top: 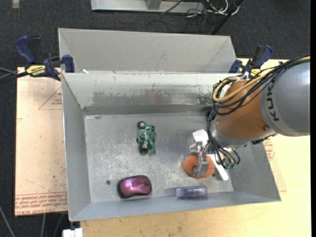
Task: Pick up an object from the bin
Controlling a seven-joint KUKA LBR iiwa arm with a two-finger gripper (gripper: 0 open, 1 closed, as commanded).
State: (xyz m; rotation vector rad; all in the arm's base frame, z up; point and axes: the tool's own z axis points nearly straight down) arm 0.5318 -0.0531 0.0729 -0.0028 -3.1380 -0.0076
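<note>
Gripper (201, 168) is low over an orange round obj (189, 165) at the lower right of the bin (74, 132) floor. Jaw state: cannot tell, wrist hides it. Likely the grasp step. To do it well: centre on obj, clamp firmly, lift straight up, clear of the purple-grey bar (192, 193) nearby. Purple mouse (134, 186) is well apart.

And there's the lettering, bold dark capitals running sideways along the rounded grey arm (291, 98) hanging over the right side of the bin (74, 147), reading "KUK" up to where the casing curves away.
</note>
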